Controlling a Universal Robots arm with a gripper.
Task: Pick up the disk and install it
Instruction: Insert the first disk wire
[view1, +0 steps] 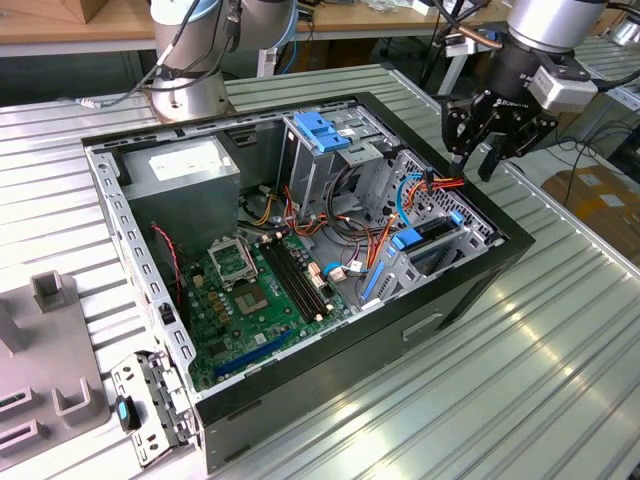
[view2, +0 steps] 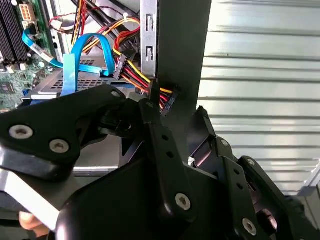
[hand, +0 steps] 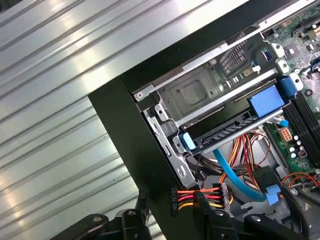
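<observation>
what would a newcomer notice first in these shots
The open black computer case lies on the ribbed metal table, its green motherboard bare. At the exterior view's right, the gripper hangs over the case's corner, jaws apart, just above red and yellow cables and the blue-railed disk.

A ribbed silver metal tabletop (view1: 500, 400) carries a large open black computer case (view1: 440, 310) at its middle. At the exterior view's left lies a flat grey moulded plastic fixture (view1: 50, 370). A small perforated grey metal bracket (view1: 150, 400) sits between it and the case. The arm's round silver base (view1: 190, 95) stands on the far side.
</observation>
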